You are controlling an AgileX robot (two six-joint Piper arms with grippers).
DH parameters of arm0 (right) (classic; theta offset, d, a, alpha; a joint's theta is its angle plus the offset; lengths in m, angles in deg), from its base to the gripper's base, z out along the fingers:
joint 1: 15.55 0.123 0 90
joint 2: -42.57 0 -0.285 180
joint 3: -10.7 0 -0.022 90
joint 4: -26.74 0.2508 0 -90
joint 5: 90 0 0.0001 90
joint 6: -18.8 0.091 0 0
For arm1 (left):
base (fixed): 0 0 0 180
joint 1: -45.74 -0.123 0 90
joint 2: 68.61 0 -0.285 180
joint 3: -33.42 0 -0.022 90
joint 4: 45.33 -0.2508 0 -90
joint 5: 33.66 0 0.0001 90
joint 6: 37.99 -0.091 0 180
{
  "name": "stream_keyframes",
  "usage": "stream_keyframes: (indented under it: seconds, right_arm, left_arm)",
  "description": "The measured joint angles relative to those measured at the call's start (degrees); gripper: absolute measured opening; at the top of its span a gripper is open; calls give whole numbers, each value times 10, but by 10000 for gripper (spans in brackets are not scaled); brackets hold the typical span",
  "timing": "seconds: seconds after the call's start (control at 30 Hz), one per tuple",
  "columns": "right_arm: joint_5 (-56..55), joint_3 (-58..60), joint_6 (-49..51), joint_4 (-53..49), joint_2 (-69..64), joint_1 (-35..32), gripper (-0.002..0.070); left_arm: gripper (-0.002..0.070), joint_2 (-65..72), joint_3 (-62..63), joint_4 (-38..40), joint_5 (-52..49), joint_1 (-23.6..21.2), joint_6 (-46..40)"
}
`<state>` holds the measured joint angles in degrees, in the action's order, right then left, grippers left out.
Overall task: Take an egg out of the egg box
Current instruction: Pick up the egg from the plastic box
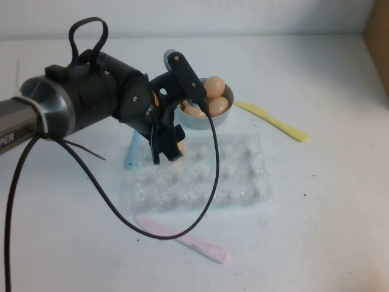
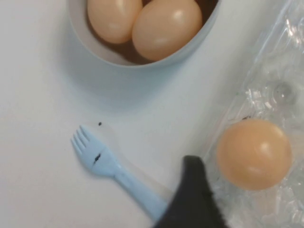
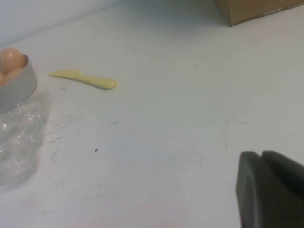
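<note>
Evidently the left gripper (image 1: pixel 165 145) is hovering spread over the egg box's (image 1: pixel 243 176) near-left corner, where the egg (image 2: pixel 253 154) is sitting in a cup, probably lining up a grasp. The right gripper (image 3: pixel 270 190), fingers pressed together, is waiting parked well right of the box.

A lab bench — bare white table (image 1: pixel 328 201), cardboard box (image 3: pixel 251 9), plain wall.

High view looks down; wrist views sit close, sharing the bowl (image 1: pixel 206 112)
</note>
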<state>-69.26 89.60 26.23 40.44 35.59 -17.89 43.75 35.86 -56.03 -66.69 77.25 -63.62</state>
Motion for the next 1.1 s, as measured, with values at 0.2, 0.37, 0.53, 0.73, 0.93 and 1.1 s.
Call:
stream_keyframes:
  seconds: [0.2, 0.37, 0.53, 0.73, 0.93, 1.1]
  right_arm:
    - [0, 0, 0, 0, 0, 0, -17]
    - [0, 0, 0, 0, 0, 0, -17]
    - [0, 0, 0, 0, 0, 0, -17]
    - [0, 0, 0, 0, 0, 0, -17]
    - [0, 0, 0, 0, 0, 0, -17]
    - [0, 0, 0, 0, 0, 0, -17]
  left_arm:
    - [658, 3, 0, 9, 0, 2, -7]
    - [666, 20, 0, 36, -4, 2, -74]
    - [667, 34, 0, 57, -13, 2, -171]
    - [667, 46, 0, 59, -15, -1, -229]
    - [664, 50, 0, 62, -11, -11, -232]
    - [625, 50, 0, 62, -2, -16, -232]
